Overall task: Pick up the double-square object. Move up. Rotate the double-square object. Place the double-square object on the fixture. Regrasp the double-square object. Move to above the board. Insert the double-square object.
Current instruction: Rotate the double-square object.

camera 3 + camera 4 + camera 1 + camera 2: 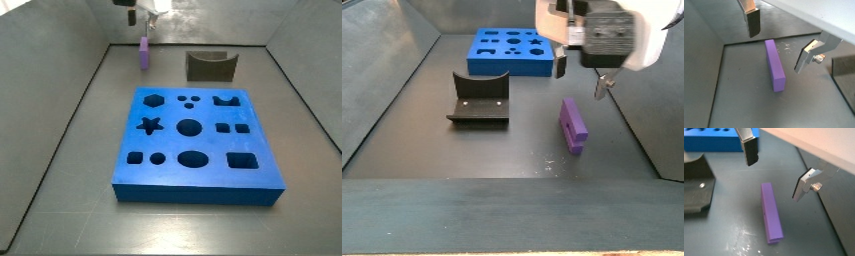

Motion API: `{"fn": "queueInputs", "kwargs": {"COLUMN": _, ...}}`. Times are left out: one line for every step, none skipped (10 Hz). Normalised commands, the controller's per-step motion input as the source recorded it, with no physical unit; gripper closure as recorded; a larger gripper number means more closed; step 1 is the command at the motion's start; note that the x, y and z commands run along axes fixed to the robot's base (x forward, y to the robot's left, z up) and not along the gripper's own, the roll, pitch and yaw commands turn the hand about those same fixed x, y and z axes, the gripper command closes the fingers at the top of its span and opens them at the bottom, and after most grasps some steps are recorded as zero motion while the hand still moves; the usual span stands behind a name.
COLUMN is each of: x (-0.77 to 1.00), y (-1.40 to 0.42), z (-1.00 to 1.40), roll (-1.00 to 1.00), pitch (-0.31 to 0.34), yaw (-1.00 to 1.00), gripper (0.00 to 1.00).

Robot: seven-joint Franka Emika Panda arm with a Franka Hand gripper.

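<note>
Double-square object [770,212] on its narrow edge on floor, close beside side wall [647,130], well apart from fixture [480,100] and board [195,146]. Tool [775,169] above it, plates spread apart, nothing gripped

A dark grey floor [422,150] bounded by grey walls [54,40].

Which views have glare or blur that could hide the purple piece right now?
In both wrist views the double-square object is sharp, between the open gripper fingers, floor sheen beside it. In a side view it is small and soft under the gripper. In a side view it is clear.
</note>
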Motion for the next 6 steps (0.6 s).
{"fn": "queueInputs", "kwargs": {"x": 0.05, "y": 0.00, "z": -0.03, "roll": 0.01, "pitch": -0.016, "yaw": 1.00, "gripper": 0.00}}
{"fn": "queueInputs", "kwargs": {"x": 0.05, "y": 0.00, "z": -0.03, "roll": 0.01, "pitch": -0.017, "yaw": 1.00, "gripper": 0.00}}
{"fn": "queueInputs", "kwargs": {"x": 0.05, "y": 0.00, "z": -0.03, "roll": 0.01, "pitch": -0.019, "yaw": 1.00, "gripper": 0.00}}
{"fn": "queueInputs", "kwargs": {"x": 0.05, "y": 0.00, "z": -0.03, "roll": 0.01, "pitch": -0.020, "yaw": 1.00, "gripper": 0.00}}
{"fn": "queueInputs", "kwargs": {"x": 0.05, "y": 0.00, "z": -0.03, "roll": 0.01, "pitch": -0.024, "yaw": 1.00, "gripper": 0.00}}
{"fn": "queueInputs", "kwargs": {"x": 0.05, "y": 0.00, "z": -0.03, "roll": 0.01, "pitch": -0.025, "yaw": 1.00, "gripper": 0.00}}
